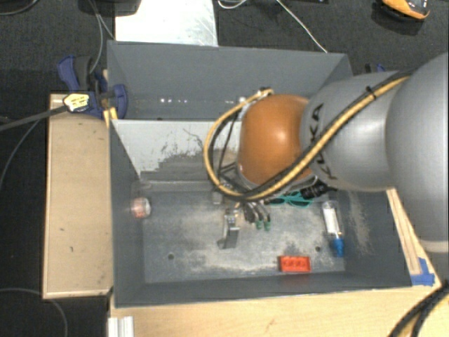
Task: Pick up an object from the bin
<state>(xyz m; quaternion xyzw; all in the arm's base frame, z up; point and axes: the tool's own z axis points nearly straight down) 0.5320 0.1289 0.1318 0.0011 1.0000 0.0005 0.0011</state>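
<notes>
1. Low over the middle of the grey metal bin (182, 255), at the end of the silver arm (393, 139) reaching in from the right: the jaws, below the wrist's rounded orange cover (270, 142), near or on bare, scuffed floor.
2. Cannot tell whether spread or pressed together, with too much hidden by the cover and the looped cables (209, 156). Nothing seen pinched.
3. No thing picked yet, by the look of it. Nearest candidates:
   - a small flat red rectangular block (295, 263) toward the view's lower wall, right of the jaws and apart from them
   - a teal-green plastic piece (298, 200), half tucked under the arm
   - a white tube with a blue cap (331, 223), lying further right
4. Main risk: closing on bare floor and coming up with nothing, with no thing seemingly right under the jaws. Also possible: scraping the metal floor if pushed lower.
5. Second risk: nudging the teal-green piece or the tube with the wrist's bulk on any shift right, shoving them toward the wall.
6. Well apart on the left: a small pinkish translucent ball (140, 207) by the foot of the sloped wall. Likely to roll if clipped off-centre.
7. In the way: mostly the arm itself, covering the bin's right rear. Open floor between the jaws and the red block.
</notes>
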